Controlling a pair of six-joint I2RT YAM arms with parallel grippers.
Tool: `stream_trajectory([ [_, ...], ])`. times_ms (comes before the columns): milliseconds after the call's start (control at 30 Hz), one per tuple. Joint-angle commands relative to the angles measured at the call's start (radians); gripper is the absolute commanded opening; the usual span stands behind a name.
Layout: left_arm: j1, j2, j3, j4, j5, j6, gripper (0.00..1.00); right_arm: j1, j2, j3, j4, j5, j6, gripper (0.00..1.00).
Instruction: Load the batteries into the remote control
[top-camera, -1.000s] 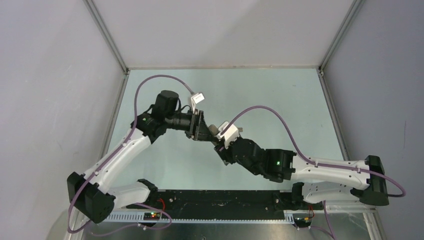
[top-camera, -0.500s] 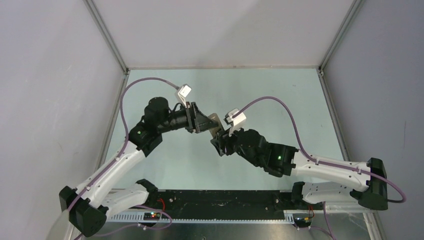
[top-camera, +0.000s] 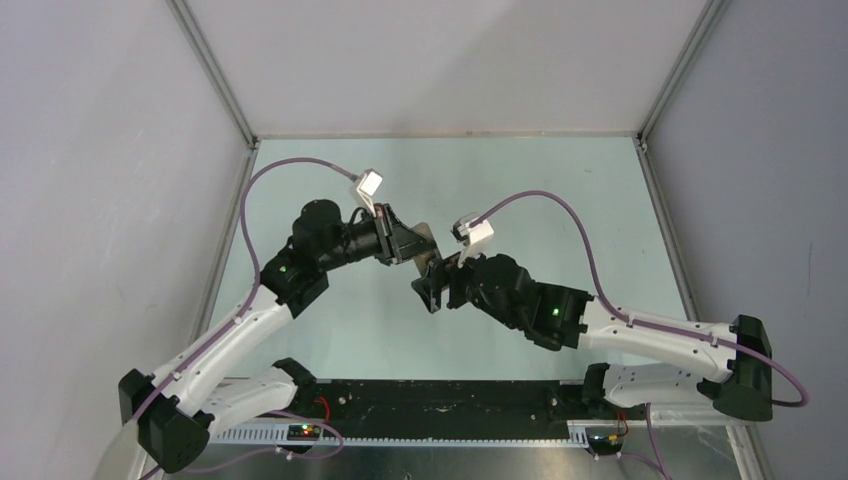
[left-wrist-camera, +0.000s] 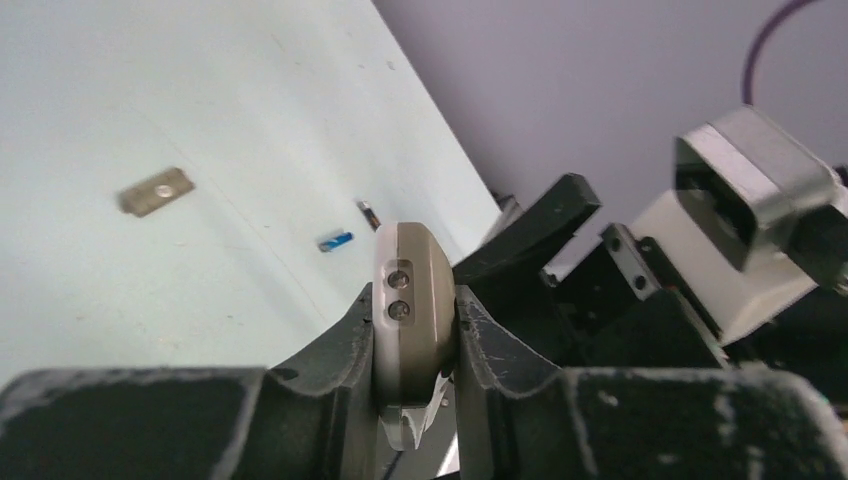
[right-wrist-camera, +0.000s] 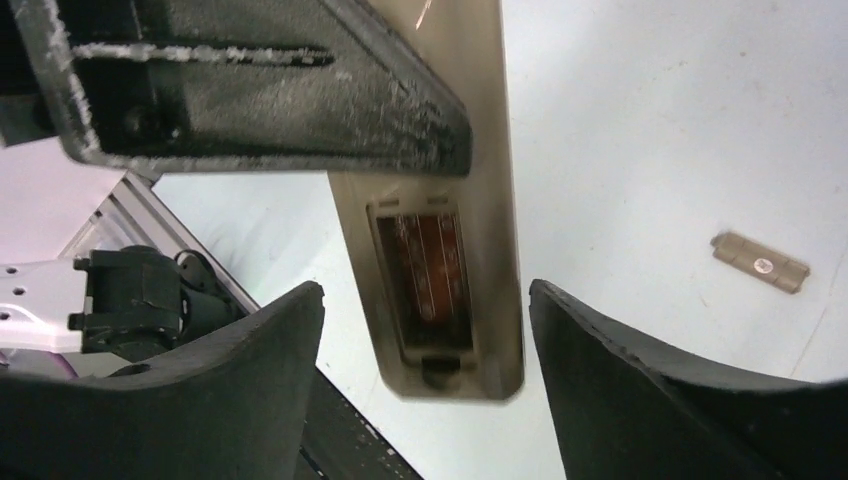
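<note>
The table was closed in by walls on its left, far and right sides, and the two arms met in the air above its middle, with bare surface around them on every side. The left gripper was clamped tight on the remote control, one finger pressing each broad face, so the handset was off the table. From the left wrist it showed narrow-edge on, its long axis running crosswise to the fingers. From the right wrist the long axis ran from top to bottom of the view, the free end lowest and the tan back facing the camera, with the battery slot uncovered and orange-brown inside. The right gripper stood wide, one finger either side of the remote's free end with a clear gap on both sides, touching nothing. On the table beyond the remote's tip lay the blue battery and the dark battery, near each other but apart. A small flat tan plate lay well apart from them. The right arm's fingers and wrist camera crowded just beside the remote.
</note>
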Motion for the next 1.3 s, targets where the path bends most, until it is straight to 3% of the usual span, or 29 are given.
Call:
stream_trajectory([
  [0, 0.004, -0.007, 0.019, -0.055, -0.113, 0.124, 0.0, -0.008, -0.055, 0.004, -0.053, -0.008, 0.076, 0.87],
  [100, 0.019, -0.004, 0.009, -0.085, -0.139, 0.17, 0.0, -0.013, -0.13, -0.008, -0.147, -0.01, 0.112, 0.92],
  [200, 0.067, 0.002, -0.003, -0.096, -0.107, 0.195, 0.0, -0.057, -0.213, -0.079, -0.21, -0.008, 0.164, 0.9],
  [333, 0.106, 0.022, -0.011, -0.1, 0.004, 0.264, 0.0, -0.206, -0.31, -0.183, -0.351, -0.008, 0.315, 0.73],
  [367, 0.109, 0.025, -0.01, -0.101, 0.054, 0.278, 0.0, -0.231, -0.328, -0.196, -0.392, -0.009, 0.321, 0.62],
  [467, 0.114, 0.037, -0.009, -0.11, 0.155, 0.338, 0.0, -0.326, -0.345, -0.236, -0.443, -0.005, 0.236, 0.52],
  [600, 0.115, 0.036, -0.012, -0.113, 0.239, 0.373, 0.0, -0.434, -0.271, -0.226, -0.465, -0.054, 0.074, 0.52],
  [767, 0.115, 0.03, -0.02, -0.115, 0.246, 0.375, 0.0, -0.605, -0.138, -0.204, -0.512, -0.128, 0.127, 0.59],
  [833, 0.115, 0.031, -0.023, -0.115, 0.247, 0.374, 0.0, -0.634, -0.087, -0.204, -0.516, -0.129, 0.187, 0.54],
  [1000, 0.115, 0.042, -0.027, -0.115, 0.256, 0.363, 0.0, -0.67, 0.028, -0.205, -0.496, -0.065, 0.277, 0.29],
  [1267, 0.115, 0.03, -0.046, -0.115, 0.248, 0.347, 0.0, -0.709, 0.122, -0.206, -0.473, -0.06, 0.307, 0.25],
])
